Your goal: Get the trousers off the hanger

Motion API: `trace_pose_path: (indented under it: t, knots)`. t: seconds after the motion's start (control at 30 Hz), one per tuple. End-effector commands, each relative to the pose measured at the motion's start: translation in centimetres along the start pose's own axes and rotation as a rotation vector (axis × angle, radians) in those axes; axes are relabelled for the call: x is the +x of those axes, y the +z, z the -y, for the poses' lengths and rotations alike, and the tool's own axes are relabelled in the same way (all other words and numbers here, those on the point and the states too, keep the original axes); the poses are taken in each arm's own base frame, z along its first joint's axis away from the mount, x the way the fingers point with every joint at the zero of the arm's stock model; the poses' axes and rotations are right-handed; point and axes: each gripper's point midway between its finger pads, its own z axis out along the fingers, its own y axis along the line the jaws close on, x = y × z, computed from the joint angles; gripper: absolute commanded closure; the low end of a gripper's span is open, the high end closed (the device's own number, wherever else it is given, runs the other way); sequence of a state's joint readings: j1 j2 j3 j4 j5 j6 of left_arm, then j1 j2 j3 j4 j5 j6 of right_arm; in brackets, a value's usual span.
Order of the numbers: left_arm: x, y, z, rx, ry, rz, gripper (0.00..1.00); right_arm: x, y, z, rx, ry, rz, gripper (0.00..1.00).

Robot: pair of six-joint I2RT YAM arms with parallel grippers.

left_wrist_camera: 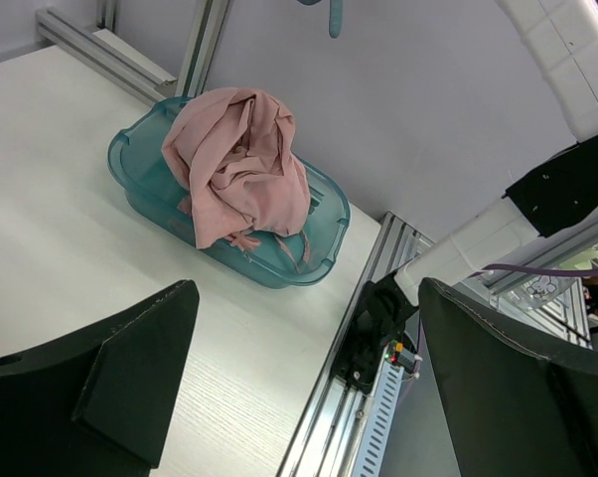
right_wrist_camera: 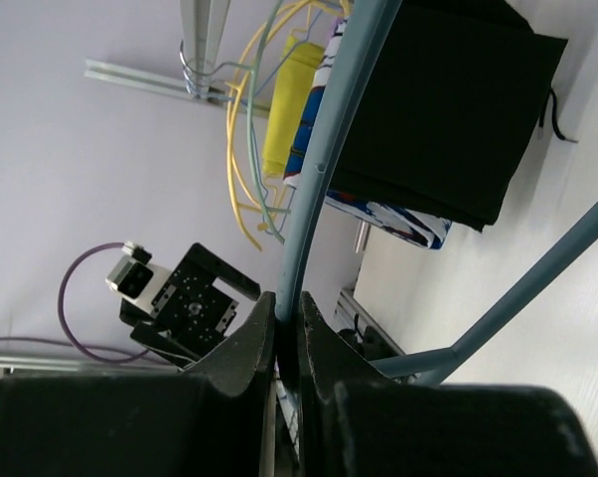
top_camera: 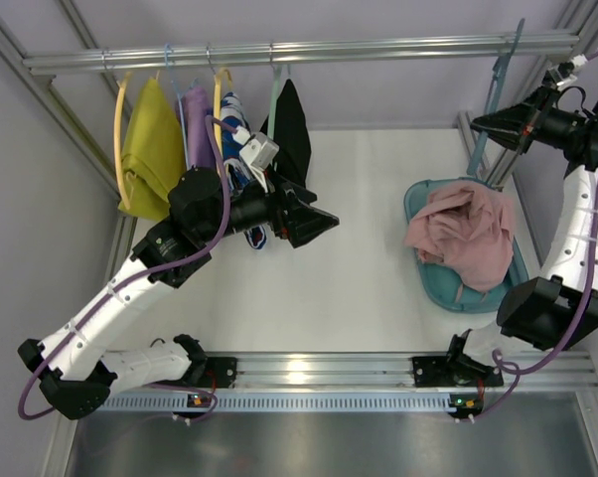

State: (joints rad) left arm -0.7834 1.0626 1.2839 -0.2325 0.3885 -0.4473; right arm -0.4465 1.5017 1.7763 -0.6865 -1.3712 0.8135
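Observation:
The pale pink trousers (top_camera: 463, 234) lie crumpled in the teal tub (top_camera: 433, 278) at the right of the table, off the hanger; they also show in the left wrist view (left_wrist_camera: 241, 164). The grey-blue hanger (top_camera: 493, 114) hangs bare from the rail at the far right. My right gripper (top_camera: 483, 121) is shut on its arm; the right wrist view shows the hanger (right_wrist_camera: 324, 159) pinched between the fingers (right_wrist_camera: 247, 343). My left gripper (top_camera: 324, 221) is open and empty over the table's middle left, away from the tub.
On the rail (top_camera: 378, 48) at the left hang yellow hangers (top_camera: 126, 129) with a yellow garment (top_camera: 152, 149), a purple garment (top_camera: 197, 129), a blue patterned one and a black garment (top_camera: 293, 134). The frame's aluminium posts stand at the sides.

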Motion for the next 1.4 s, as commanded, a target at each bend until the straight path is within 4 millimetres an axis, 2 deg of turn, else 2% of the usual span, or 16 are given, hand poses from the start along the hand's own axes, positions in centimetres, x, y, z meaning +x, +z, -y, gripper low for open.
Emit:
trace_pose_path:
  t: [0.0, 0.17, 0.4, 0.6, 0.93, 1.1, 1.23, 1.37]
  knots:
    - [-1.3, -0.3, 0.8, 0.033, 0.013, 0.049, 0.02, 0.7, 1.0, -1.0, -0.024, 0.0, -0.03, 1.0]
    - [-1.3, -0.4, 0.6, 0.029, 0.01, 0.049, 0.01, -0.3, 1.2, -1.4, -0.047, -0.02, -0.045, 1.0]
    - [-0.8, -0.3, 0.2, 0.021, -0.003, 0.039, 0.02, -0.8, 1.6, 0.4, -0.048, 0.041, -0.066, 1.0]
    - [-0.4, -0.5, 0.0, 0.016, -0.016, 0.035, 0.01, -0.8, 1.5, -0.7, -0.052, 0.018, -0.067, 1.0]
    - [-0.4, -0.3, -0.1, 0.014, -0.032, 0.031, 0.02, 0.8, 0.8, -3.2, 0.006, 0.001, 0.001, 1.0]
    - [-0.8, 0.0, -0.1, 0.017, -0.04, 0.033, 0.01, 0.2, 1.0, -3.8, -0.016, -0.037, 0.003, 1.0]
    - [-1.1, 0.1, 0.0, 0.016, -0.041, 0.038, 0.01, -0.2, 1.6, -3.6, -0.058, -0.042, -0.049, 1.0]
    - [-1.1, 0.1, -0.3, 0.01, -0.045, 0.038, 0.01, 0.3, 2.0, -3.9, -0.108, -0.082, -0.114, 1.0]
